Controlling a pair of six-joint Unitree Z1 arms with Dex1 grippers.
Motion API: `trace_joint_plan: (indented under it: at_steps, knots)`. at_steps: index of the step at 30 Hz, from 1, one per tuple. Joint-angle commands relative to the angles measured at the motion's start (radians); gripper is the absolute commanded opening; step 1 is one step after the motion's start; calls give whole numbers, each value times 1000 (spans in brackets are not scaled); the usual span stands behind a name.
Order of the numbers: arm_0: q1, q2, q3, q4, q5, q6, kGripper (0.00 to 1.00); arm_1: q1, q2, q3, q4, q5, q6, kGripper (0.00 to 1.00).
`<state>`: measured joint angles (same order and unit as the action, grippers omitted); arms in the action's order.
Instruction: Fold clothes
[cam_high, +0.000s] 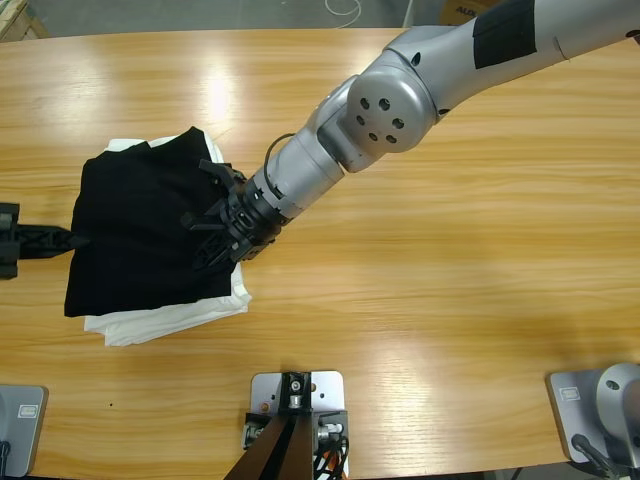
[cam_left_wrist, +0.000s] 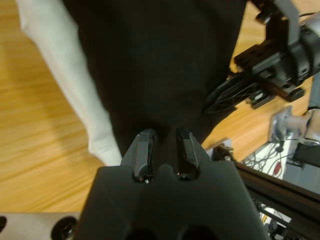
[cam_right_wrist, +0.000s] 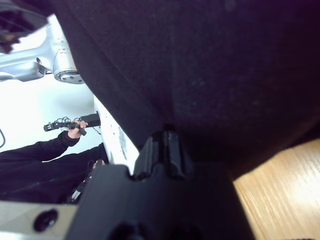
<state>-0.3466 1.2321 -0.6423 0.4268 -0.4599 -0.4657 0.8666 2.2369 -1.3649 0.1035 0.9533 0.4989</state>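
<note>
Polo shirt (cam_high: 140, 225) over white cloth (cam_high: 165, 320), collar and lettering hidden.

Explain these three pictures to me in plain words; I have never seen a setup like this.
Two robot arms work at a wooden table. One picture looks down from above; the other two come from cameras on each arm's wrist. A black shirt lies over a folded white cloth. The right gripper, on the big silver arm, is closed on the shirt's edge. The left gripper comes from the left edge and is open at the opposite edge. A person shows in the right wrist view's background.
</note>
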Motion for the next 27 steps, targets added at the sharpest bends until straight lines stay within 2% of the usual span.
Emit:
trace_joint_plan:
  at_steps: [1,2,3,5,7,10,15,19,22,27]
  knots:
    - [-93,110,-52,-67,-46,-60,94,-6,22,4,15,-16,-2,0]
    - [-116,150,-45,-100,-51,-62,9,-6,24,4,15,-16,-2,0]
    - [-133,189,-37,-124,-51,-63,0,-6,24,6,15,-16,-2,0]
    - [-141,213,-1,-137,-6,-66,0,-6,18,6,15,-16,-2,0]
    - [-129,171,72,-140,51,-88,0,-6,11,7,15,-14,-2,0]
    - [-114,164,155,-186,38,-88,0,-8,18,5,14,-8,-3,0]
    - [-116,154,190,-207,33,-96,0,-8,35,-6,15,-7,-3,0]
    - [-115,141,161,-214,26,-96,0,-8,14,-3,19,-10,-7,0]
    - [-127,94,106,-184,22,-97,0,-8,-85,-26,1,-19,-52,0]
    - [-129,93,101,-189,15,-96,0,-9,-197,-235,57,-5,-60,0]
